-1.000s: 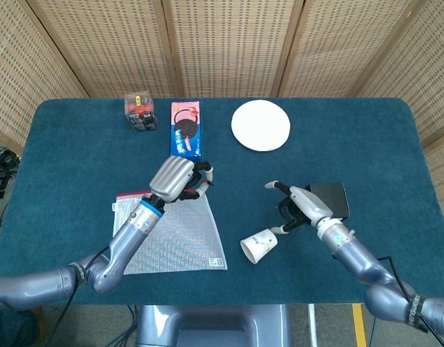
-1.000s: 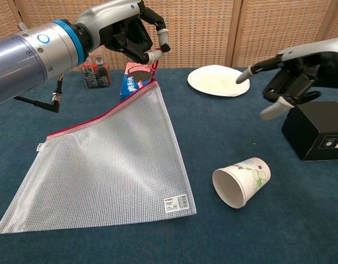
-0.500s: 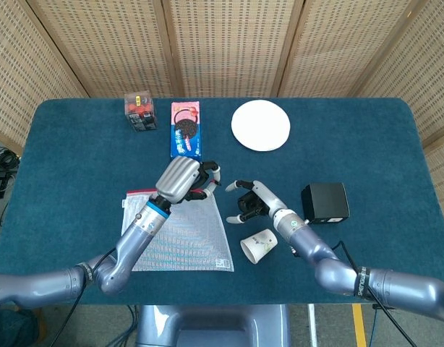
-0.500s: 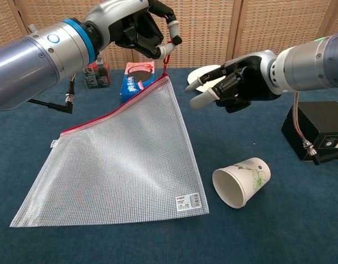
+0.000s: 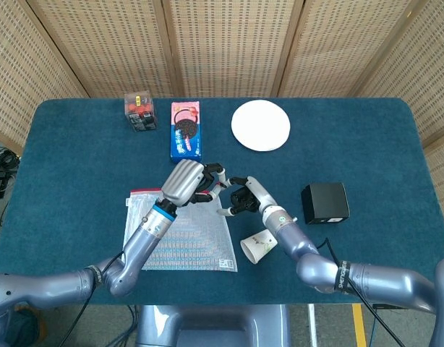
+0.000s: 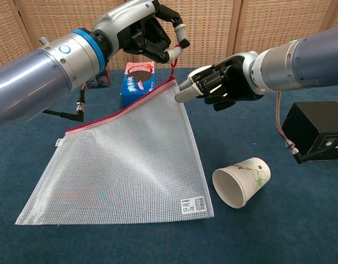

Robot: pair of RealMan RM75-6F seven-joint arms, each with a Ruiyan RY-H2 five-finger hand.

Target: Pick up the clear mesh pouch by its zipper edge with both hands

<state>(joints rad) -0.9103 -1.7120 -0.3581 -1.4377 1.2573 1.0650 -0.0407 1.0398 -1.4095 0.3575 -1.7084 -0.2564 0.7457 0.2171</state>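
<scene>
The clear mesh pouch (image 6: pixel 125 159) hangs tilted, its top right corner lifted and its lower edge lying on the blue table (image 6: pixel 59 242). My left hand (image 6: pixel 150 36) pinches the red cord loop (image 6: pixel 119 113) at that raised corner. My right hand (image 6: pixel 218 85) hovers just right of the same corner with its fingertips (image 6: pixel 183 97) apart and pointing at the pouch's side edge, holding nothing. In the head view the left hand (image 5: pixel 189 184) and right hand (image 5: pixel 244 199) sit close together above the pouch (image 5: pixel 186 235).
A paper cup (image 6: pixel 241 181) lies on its side right of the pouch. A black box (image 6: pixel 317 132) stands at the right. A cookie box (image 5: pixel 186 129), a small clear box (image 5: pixel 139 110) and a white plate (image 5: pixel 260 125) lie at the back.
My right hand has swung left from beside the black box to the pouch's raised corner. The left hand has carried that corner slightly right and up, dragging the pouch along.
</scene>
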